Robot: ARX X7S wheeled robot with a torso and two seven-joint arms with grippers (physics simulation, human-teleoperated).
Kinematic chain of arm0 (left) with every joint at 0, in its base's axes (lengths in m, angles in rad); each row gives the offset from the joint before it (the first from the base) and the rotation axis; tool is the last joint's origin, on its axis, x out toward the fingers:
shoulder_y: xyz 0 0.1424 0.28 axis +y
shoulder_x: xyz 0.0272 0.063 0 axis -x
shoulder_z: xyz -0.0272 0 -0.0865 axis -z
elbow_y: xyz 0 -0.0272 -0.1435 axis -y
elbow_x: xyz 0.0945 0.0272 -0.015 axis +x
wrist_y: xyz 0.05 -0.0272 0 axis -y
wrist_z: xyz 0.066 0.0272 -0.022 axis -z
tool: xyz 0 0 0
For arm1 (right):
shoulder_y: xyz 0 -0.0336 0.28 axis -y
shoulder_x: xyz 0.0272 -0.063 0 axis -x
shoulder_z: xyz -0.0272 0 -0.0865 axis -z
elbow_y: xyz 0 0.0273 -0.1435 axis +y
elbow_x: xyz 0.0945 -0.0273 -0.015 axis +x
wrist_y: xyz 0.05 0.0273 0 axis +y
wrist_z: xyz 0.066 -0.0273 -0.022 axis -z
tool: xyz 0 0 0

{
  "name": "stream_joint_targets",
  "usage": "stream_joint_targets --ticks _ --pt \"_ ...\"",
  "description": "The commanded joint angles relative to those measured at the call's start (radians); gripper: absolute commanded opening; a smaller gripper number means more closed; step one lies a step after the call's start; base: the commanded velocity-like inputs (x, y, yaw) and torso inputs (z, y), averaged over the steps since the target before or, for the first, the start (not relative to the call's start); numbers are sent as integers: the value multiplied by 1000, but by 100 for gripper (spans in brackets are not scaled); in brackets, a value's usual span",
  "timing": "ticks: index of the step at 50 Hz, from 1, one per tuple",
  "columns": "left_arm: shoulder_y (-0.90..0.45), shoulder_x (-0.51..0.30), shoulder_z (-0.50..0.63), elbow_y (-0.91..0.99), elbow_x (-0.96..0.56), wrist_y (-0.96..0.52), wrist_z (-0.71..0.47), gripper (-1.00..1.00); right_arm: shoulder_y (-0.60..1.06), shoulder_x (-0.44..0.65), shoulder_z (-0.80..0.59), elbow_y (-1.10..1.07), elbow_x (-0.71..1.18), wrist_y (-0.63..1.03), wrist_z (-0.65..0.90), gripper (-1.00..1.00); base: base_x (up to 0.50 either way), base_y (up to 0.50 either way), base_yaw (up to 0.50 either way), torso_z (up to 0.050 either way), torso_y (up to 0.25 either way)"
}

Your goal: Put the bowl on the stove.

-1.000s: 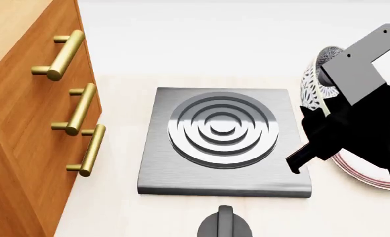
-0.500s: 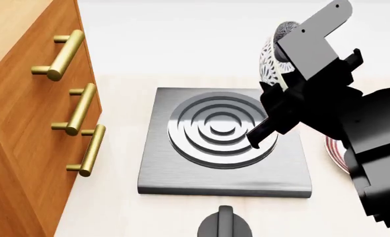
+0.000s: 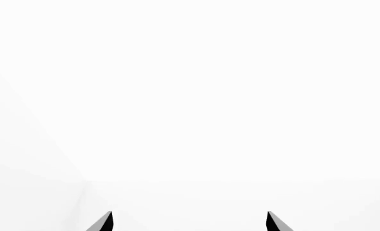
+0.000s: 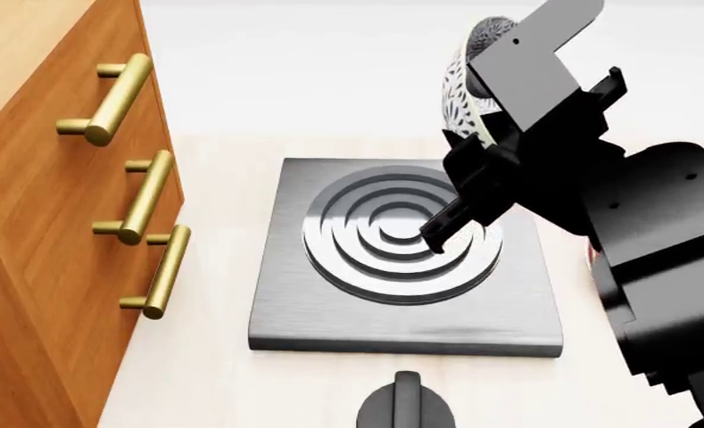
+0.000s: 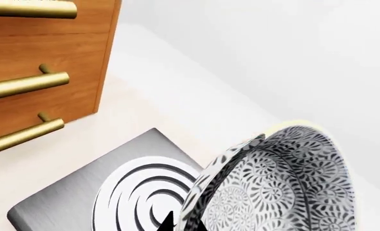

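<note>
The small, deep, black-and-white patterned ceramic bowl (image 4: pixel 465 85), clamped by its rim in the right gripper (image 4: pixel 476 134) and tilted on edge, has travelled from beside the flat dark grey metal stove (image 4: pixel 327 308) to above the burner's far right edge. Judging by this, lowering and levelling remain. The left gripper's (image 3: pixel 190 222) fingertips stand apart, empty.

Right end effector (image 4: pixel 476 174) raised, clamped on bowl (image 4: pixel 465 85) rim; left end effector (image 3: pixel 190 222) fingers apart.
</note>
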Motion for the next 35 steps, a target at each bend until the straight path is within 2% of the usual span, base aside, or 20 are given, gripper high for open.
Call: stream_joint_targets --ticks 1,9,15,24,35 --pt "0 19 -22 0 13 -4 21 100 7 -20 22 -3 -24 -16 -17 -100 0 0 0 0 0" --pt "3 21 -22 -1 13 -3 24 100 73 -74 -42 178 -93 -142 -40 -100 0 0 0 0 1" --pt "6 25 -18 -2 19 -5 25 100 157 -160 -96 436 -149 -312 -80 -100 0 0 0 0 0" --pt "7 29 -14 -5 22 -5 28 100 330 -359 -181 1036 -244 -698 -121 -100 0 0 0 0 0" --pt "-1 39 5 -8 31 -6 32 100 348 -392 -235 1052 -314 -729 -121 -100 0 0 0 0 1"
